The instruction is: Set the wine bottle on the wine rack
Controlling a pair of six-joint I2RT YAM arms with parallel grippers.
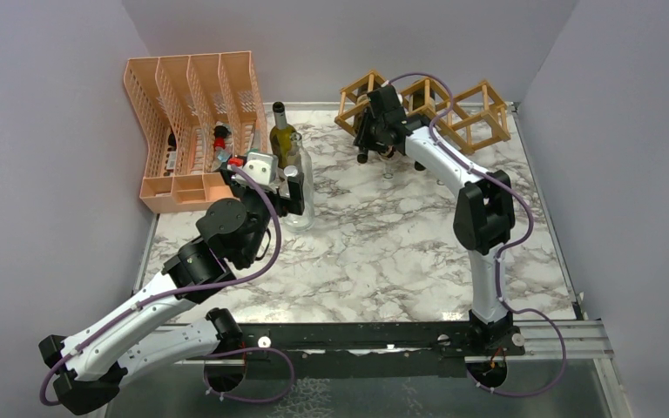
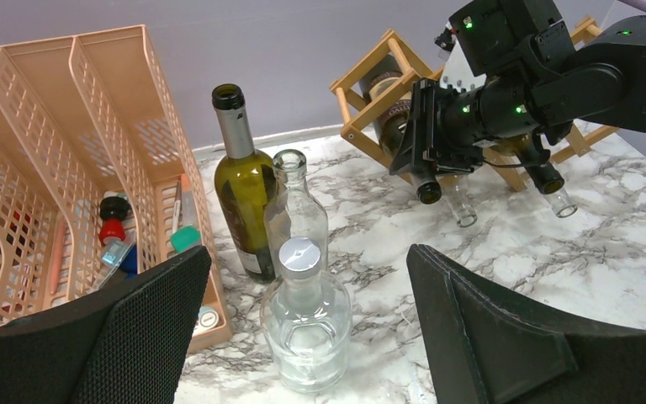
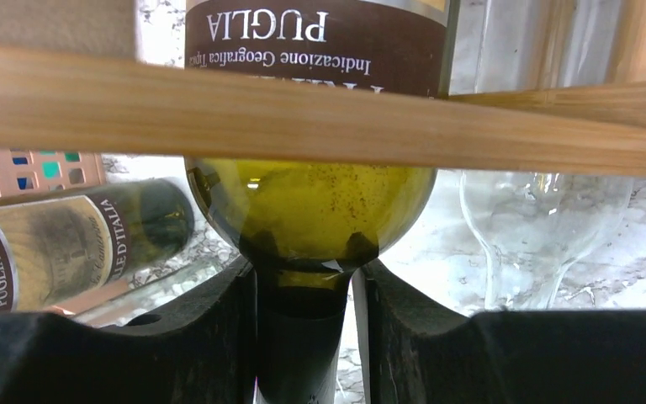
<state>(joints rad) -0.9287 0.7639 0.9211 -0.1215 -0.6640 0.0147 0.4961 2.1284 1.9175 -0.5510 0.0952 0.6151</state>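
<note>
1. One pale, smooth wooden slat of the lattice rack (image 3: 219, 109) crosses the wine bottle (image 3: 311, 202), which is rounded olive-green glass with a brown label.
2. The bottle lies in a rack cell, its long axis running out of it, neck pointing into the right gripper (image 3: 303, 290), jaws part open around the neck.
3. The left gripper (image 2: 309, 259) has its jaws spread wide above the veined marble worktop (image 1: 383, 252).

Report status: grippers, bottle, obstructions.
Right gripper part open around wine bottle neck. Left gripper open, facing clear bottles. Bottle body inside wine rack cell. Racked bottles either side, rack slat partly blocking view of bottle.
</note>
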